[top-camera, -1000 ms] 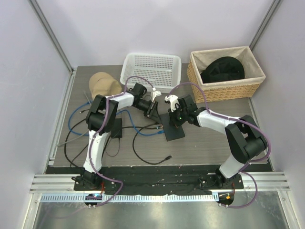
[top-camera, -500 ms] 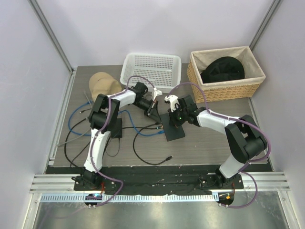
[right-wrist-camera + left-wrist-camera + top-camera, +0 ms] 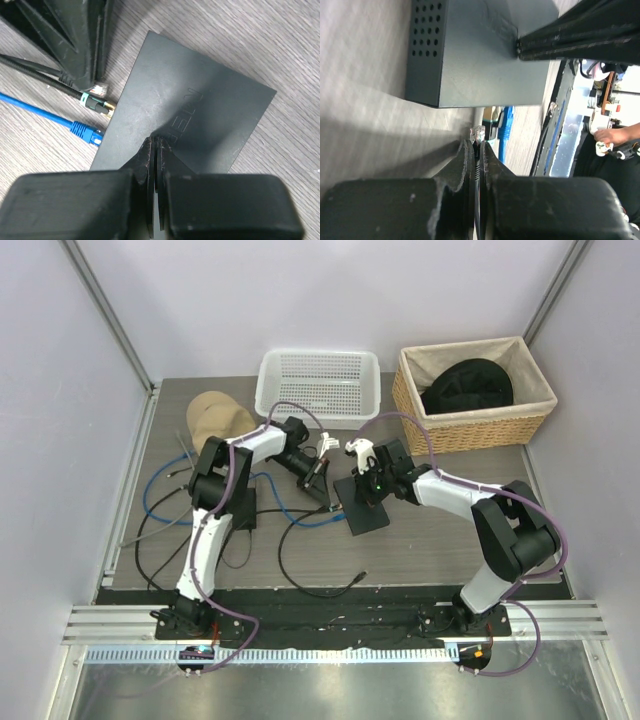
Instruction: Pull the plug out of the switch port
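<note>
Centre of the overhead view: the switch (image 3: 368,518) lies flat on the worktop (image 3: 280,40). The right hand (image 3: 155,145) is clenched, empty, its tips planted on the switch's lid.

The left hand (image 3: 477,147) is clenched too, at the switch's left edge. A clear plug (image 3: 478,133) pokes out right at its fingertips, but I can't tell if it is pinched or only touched, or whether it sits in a port.

Just below it, a teal-collared plug (image 3: 94,103) meets the switch's edge, and a blue plug (image 3: 85,131) lies just beside that edge.

My read is that the plug is tiny, light, hard plastic with a springy latch tab, on a limp cord. The place to grip is the plug body, squeezing the tab, never the cord. The switch looks light and likely to slide, so it needs pinning.
</note>
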`<state>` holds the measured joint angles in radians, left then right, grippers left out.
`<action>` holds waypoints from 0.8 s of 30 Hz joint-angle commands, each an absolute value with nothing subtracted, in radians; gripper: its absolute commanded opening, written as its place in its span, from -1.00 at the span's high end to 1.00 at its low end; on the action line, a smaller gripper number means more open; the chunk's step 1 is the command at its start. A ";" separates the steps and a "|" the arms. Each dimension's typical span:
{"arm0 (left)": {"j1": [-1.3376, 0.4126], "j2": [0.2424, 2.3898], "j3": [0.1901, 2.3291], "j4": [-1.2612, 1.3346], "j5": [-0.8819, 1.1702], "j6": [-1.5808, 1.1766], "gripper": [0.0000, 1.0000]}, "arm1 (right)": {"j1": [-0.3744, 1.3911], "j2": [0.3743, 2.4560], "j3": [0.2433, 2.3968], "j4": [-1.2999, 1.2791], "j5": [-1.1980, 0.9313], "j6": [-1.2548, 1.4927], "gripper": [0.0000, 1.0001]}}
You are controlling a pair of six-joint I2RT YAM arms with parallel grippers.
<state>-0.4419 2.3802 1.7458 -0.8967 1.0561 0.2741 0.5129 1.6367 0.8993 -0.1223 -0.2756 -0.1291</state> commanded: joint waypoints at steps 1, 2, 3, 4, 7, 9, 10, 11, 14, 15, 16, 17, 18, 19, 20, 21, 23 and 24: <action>-0.448 2.339 1.689 -0.922 0.927 0.319 1.00 | 0.515 1.667 0.899 -0.129 -0.265 -0.143 0.97; -0.448 2.335 1.690 -0.925 0.907 0.321 1.00 | 0.515 1.669 0.900 -0.133 -0.265 -0.143 0.97; -0.445 2.312 1.692 -0.925 0.896 0.325 1.00 | 0.515 1.669 0.899 -0.133 -0.265 -0.143 0.96; -0.442 2.298 1.689 -0.911 0.885 0.325 1.00 | 0.515 1.672 0.902 -0.133 -0.265 -0.143 0.97; -0.425 2.231 1.706 -0.881 0.847 0.311 1.00 | 0.515 1.675 0.905 -0.137 -0.268 -0.143 0.97; -0.411 2.192 1.741 -0.899 0.790 0.334 1.00 | 0.515 1.675 0.907 -0.137 -0.270 -0.143 0.97; -0.407 2.183 1.785 -0.929 0.761 0.362 1.00 | 0.515 1.677 0.907 -0.135 -0.271 -0.144 0.97; -0.390 2.177 1.811 -0.943 0.737 0.382 1.00 | 0.515 1.674 0.905 -0.132 -0.272 -0.144 0.96; -0.338 2.171 1.902 -0.980 0.625 0.431 1.00 | 0.515 1.664 0.897 -0.126 -0.272 -0.143 0.97; -0.321 2.174 1.945 -0.991 0.605 0.439 1.00 | 0.515 1.660 0.894 -0.124 -0.272 -0.144 0.97; -0.305 2.181 1.965 -0.997 0.569 0.449 1.00 | 0.515 1.655 0.890 -0.121 -0.270 -0.143 0.97; -0.276 2.189 1.986 -1.006 0.557 0.466 1.00 | 0.515 1.649 0.885 -0.115 -0.270 -0.143 0.96; -0.264 2.194 2.026 -1.021 0.542 0.475 1.00 | 0.515 1.644 0.882 -0.114 -0.268 -0.143 0.96; -0.255 2.198 2.043 -1.028 0.510 0.486 1.00 | 0.515 1.640 0.876 -0.110 -0.268 -0.143 0.97; -0.239 2.207 2.060 -1.034 0.493 0.511 1.00 | 0.515 1.637 0.874 -0.106 -0.268 -0.141 0.96; -0.235 2.209 2.086 -1.037 0.467 0.520 1.00 | 0.515 1.632 0.871 -0.103 -0.267 -0.141 0.96; -0.223 2.201 2.106 -1.034 0.417 0.538 1.00 | 0.515 1.629 0.867 -0.100 -0.267 -0.141 0.97; -0.218 2.194 2.121 -1.017 0.408 0.540 1.00 | 0.515 1.628 0.865 -0.101 -0.267 -0.140 0.97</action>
